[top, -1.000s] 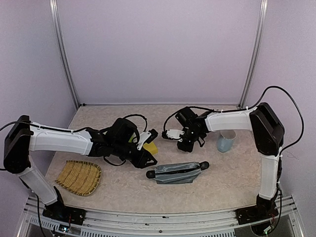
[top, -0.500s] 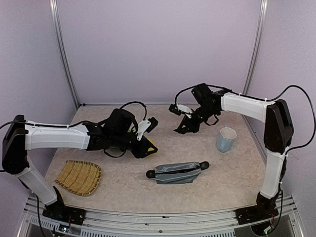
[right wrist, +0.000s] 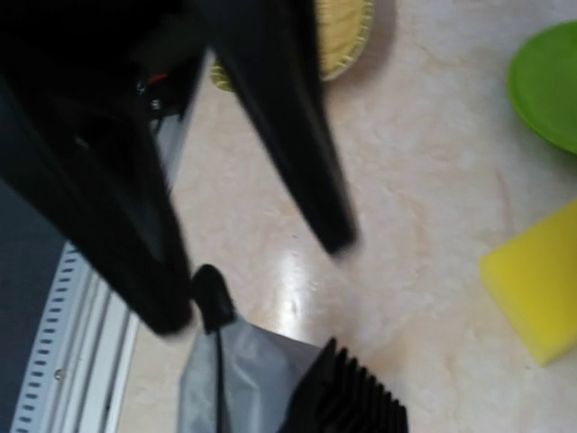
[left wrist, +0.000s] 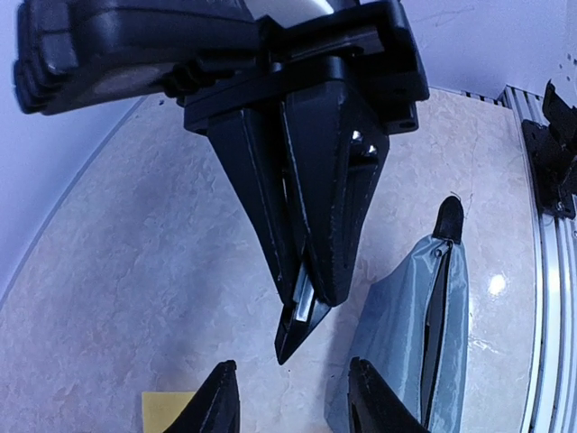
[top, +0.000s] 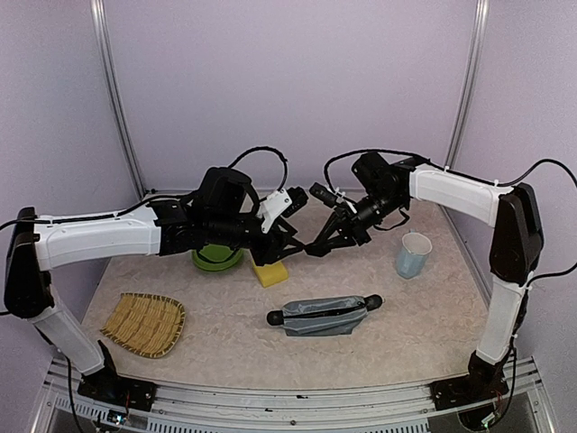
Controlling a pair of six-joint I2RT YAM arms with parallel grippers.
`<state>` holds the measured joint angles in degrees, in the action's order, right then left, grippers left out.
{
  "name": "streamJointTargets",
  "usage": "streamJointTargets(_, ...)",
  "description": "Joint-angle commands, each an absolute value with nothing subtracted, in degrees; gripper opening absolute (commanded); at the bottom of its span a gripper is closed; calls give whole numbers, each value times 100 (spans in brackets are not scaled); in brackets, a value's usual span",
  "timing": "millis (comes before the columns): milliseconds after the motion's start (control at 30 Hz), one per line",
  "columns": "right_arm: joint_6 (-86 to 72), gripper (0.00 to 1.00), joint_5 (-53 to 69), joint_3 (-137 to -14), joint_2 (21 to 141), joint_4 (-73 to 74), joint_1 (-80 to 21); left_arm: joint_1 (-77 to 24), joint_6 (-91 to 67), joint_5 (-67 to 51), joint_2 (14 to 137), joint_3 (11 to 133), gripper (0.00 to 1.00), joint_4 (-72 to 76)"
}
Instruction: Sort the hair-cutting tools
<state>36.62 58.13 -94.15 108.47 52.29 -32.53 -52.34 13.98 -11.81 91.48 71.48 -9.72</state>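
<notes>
The right claw (left wrist: 311,290), centre frame in the left wrist view, pinches a slim black-and-silver tool (left wrist: 296,330), probably scissors, in mid-air. Just below, the left claw (left wrist: 288,383) stands half-wide, empty. Should the right release before the left closes, the tool would likely fall to the tabletop (left wrist: 135,271) between yellow sponge (left wrist: 167,410) and grey pouch (left wrist: 401,325). The claws are also close enough to clash.

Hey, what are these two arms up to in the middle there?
The two arms meet above the middle of the table. The right gripper is shut on a thin black-and-silver piece, maybe scissors; hard to tell. The left gripper faces it, open and empty. Below lie a yellow sponge and a grey pouch, with a green dish and woven tray further left.
</notes>
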Motion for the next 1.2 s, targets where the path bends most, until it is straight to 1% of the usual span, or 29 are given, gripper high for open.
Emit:
streamJointTargets(0,3905,0,6113,-9482,10573,5522,-3384,-5366,1710,-1234,9410,7446,40,-1389)
streamJointTargets(167,3973,0,6154,-9485,10548,5608,-3475,-5439,1866,-1093,9555,7617,40,-1531)
streamJointTargets(267,3949,0,6137,-9488,10547,5593,-3502,-5462,1899,-1094,9640,7723,37,-1625)
streamJointTargets(367,3921,0,6113,-9468,10556,5574,-3507,-5475,1901,-1111,9674,7780,31,-1642)
streamJointTargets(500,3878,0,6084,-9439,10569,5529,-3507,-5471,1881,-1153,9749,7884,18,-1732)
streamJointTargets(567,3835,0,6093,-9435,10580,5492,-3507,-5482,1887,-1176,9785,7909,16,-1765)
streamJointTargets(633,3794,0,6098,-9450,10588,5470,-3507,-5484,1867,-1179,9799,7919,15,-1761)
streamJointTargets(733,3787,0,6082,-9457,10599,5463,-3500,-5500,1842,-1125,9770,7874,24,-1674)
streamJointTargets(833,3756,0,6049,-9442,10624,5439,-3507,-5502,1852,-1139,9762,7880,22,-1621)
streamJointTargets(933,3712,0,6019,-9414,10635,5402,-3507,-5506,1838,-1177,9810,7929,18,-1617)
streamJointTargets(1100,3672,1,5951,-9387,10623,5353,-3500,-5511,1845,-1282,9852,8005,8,-1662)
streamJointTargets(1167,3665,3,5904,-9393,10615,5359,-3491,-5511,1860,-1316,9837,8007,4,-1688)
